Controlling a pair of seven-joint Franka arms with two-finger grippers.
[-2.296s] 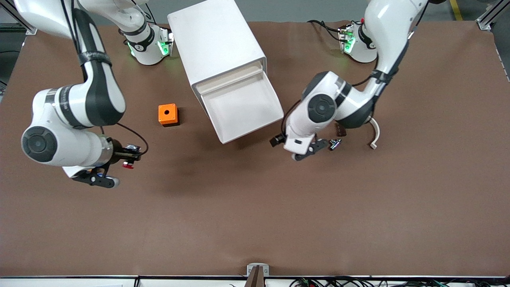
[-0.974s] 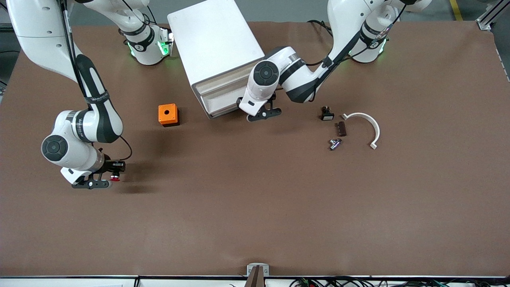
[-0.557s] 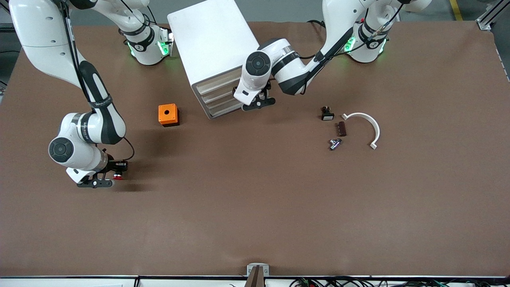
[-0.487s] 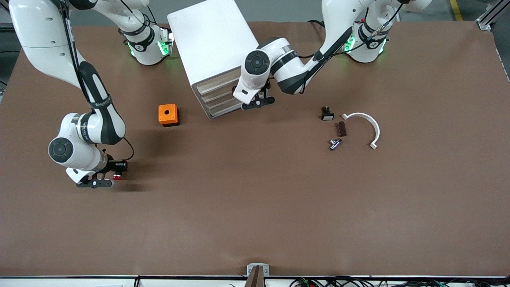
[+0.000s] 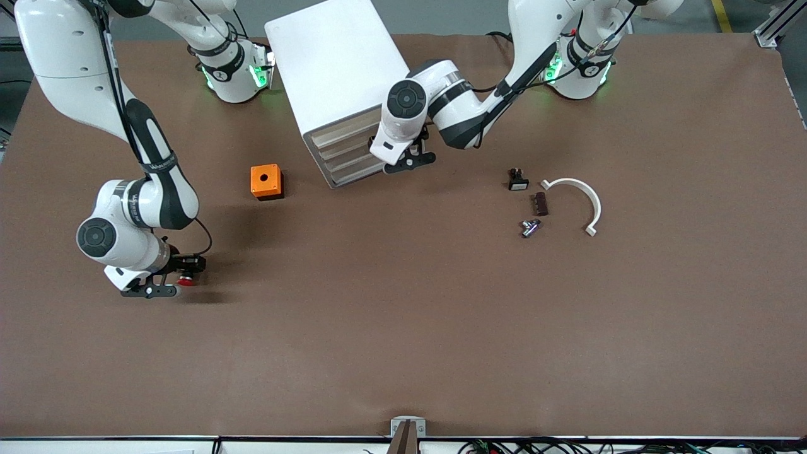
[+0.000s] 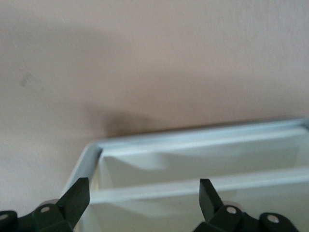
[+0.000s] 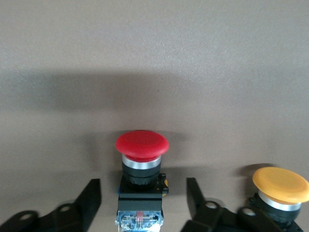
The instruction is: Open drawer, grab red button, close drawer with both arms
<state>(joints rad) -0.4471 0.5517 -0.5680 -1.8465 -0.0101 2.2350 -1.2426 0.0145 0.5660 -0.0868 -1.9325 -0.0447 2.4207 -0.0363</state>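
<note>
The white cabinet (image 5: 337, 63) stands between the arms' bases with all four cream drawer fronts flush; the top drawer (image 5: 340, 134) is shut. My left gripper (image 5: 410, 162) is open, right at the drawer fronts; the left wrist view shows its fingers (image 6: 77, 193) spread before the cabinet's front (image 6: 193, 164). The red-capped button (image 5: 185, 279) lies on the table toward the right arm's end. In the right wrist view it (image 7: 141, 159) lies between the spread fingers of my open right gripper (image 7: 143, 186), with a gap on each side. In the front view my right gripper (image 5: 171, 282) is low at the button.
A yellow-orange-capped button (image 7: 280, 186) lies right beside my right gripper. An orange cube with a hole (image 5: 266, 181) sits beside the cabinet. A black part (image 5: 517, 180), brown block (image 5: 539, 203), metal piece (image 5: 529, 227) and white curved piece (image 5: 583, 195) lie toward the left arm's end.
My left gripper has pushed the open drawer into the cabinet until flush. My right gripper has come down to the table with the red button. Little moved in the last half second.
</note>
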